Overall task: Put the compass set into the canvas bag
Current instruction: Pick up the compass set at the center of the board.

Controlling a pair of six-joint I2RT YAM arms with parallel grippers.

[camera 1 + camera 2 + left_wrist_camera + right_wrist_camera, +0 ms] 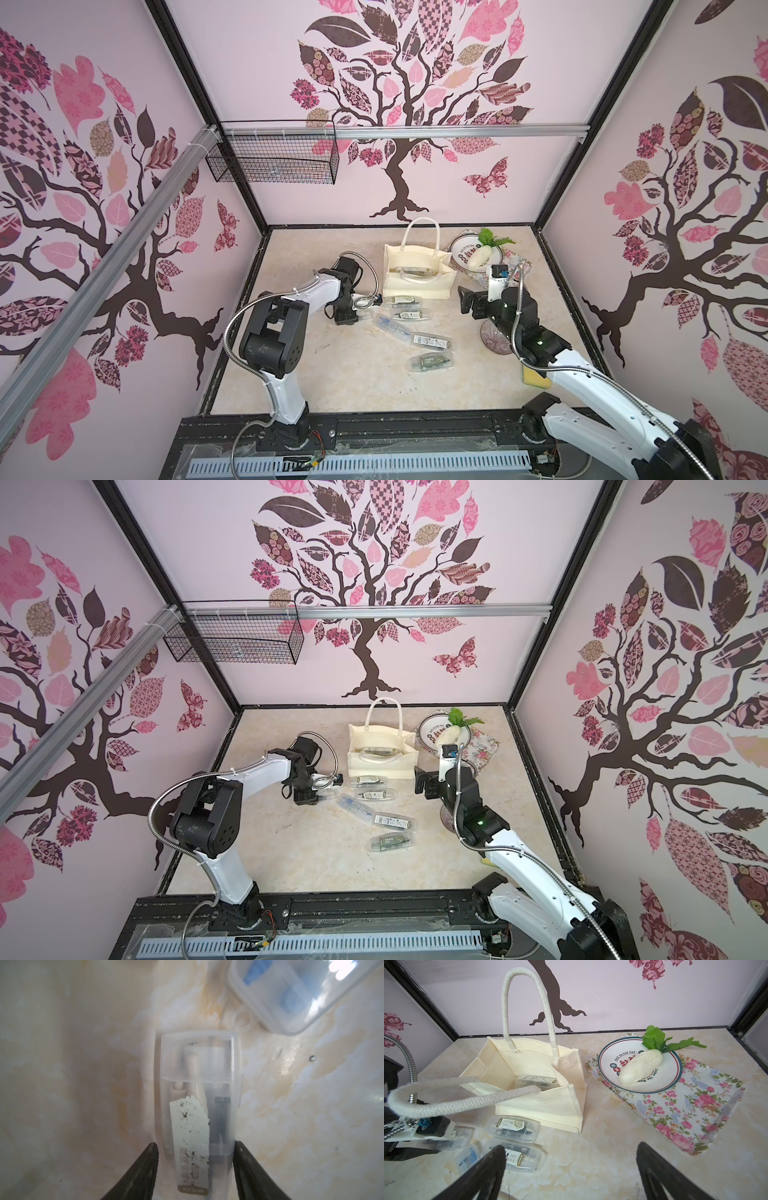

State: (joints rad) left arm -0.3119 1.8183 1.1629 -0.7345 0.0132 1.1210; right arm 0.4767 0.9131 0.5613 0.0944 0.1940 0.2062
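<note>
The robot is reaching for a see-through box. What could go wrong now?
The left end effector straddles only one end of the smooth clear case, so it might slip or tip when lifted. One handle of the canvas bag lies flopped at its mouth, so the case could snag there.

Clear compass set [199, 1105] lies flat near upright, open canvas bag [415, 284].

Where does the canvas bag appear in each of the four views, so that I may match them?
In a top view: canvas bag near the centre, upright.
In a top view: near the centre again.
Left wrist view: not in it.
Right wrist view: in it, open.
Shared landmark: round plate beside the bag.
</note>
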